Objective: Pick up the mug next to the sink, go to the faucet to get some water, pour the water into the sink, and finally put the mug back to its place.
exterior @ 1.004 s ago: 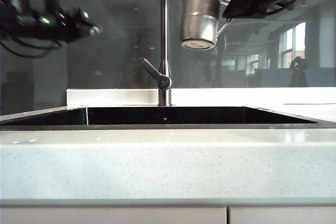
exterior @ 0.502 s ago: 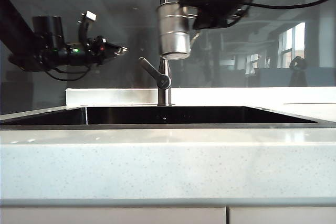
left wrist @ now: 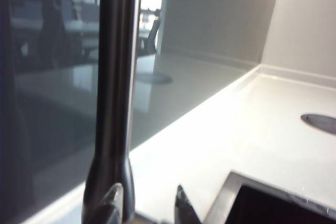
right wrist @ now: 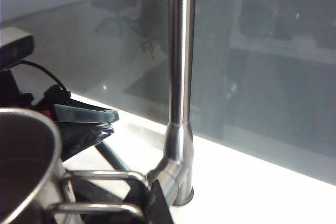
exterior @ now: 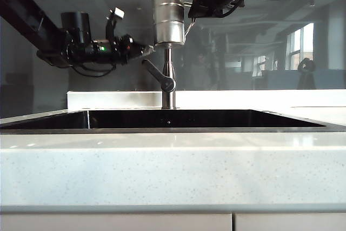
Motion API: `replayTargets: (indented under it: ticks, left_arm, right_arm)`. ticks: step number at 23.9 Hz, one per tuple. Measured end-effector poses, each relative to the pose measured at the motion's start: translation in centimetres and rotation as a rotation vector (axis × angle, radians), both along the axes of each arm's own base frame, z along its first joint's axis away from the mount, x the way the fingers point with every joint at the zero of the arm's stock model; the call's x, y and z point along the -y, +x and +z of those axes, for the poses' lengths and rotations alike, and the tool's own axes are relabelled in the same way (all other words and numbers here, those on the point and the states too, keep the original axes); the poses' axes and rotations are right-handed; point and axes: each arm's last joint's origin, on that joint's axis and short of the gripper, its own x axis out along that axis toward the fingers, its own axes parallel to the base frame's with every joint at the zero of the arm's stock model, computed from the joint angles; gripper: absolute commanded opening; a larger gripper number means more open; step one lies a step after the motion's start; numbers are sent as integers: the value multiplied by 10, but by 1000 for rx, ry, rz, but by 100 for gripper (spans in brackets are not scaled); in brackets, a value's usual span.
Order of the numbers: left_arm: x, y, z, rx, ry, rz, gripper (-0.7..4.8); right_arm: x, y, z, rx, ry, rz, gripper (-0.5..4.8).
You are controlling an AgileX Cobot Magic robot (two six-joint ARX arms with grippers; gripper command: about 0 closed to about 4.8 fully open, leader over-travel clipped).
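A steel mug (exterior: 168,18) hangs upright high above the back edge of the black sink (exterior: 173,119), right in front of the tall faucet (exterior: 169,74) pipe. The right pincer (exterior: 190,10) pinches the mug by its thin side handle. The left pincer (exterior: 145,52), fingers spread apart, hovers level above the sink's back-left part, its tips just beside the faucet's angled lever, holding nothing. The white speckled bench (exterior: 173,166) runs along the front
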Motion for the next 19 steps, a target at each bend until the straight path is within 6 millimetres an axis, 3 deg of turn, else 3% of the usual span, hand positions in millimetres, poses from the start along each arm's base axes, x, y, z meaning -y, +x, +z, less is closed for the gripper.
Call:
replayTargets:
  ticks: [19]
  left_arm:
    - [2, 0, -15, -122, 51, -71, 125]
  right_arm:
    - [0, 0, 5, 48, 16, 1, -5]
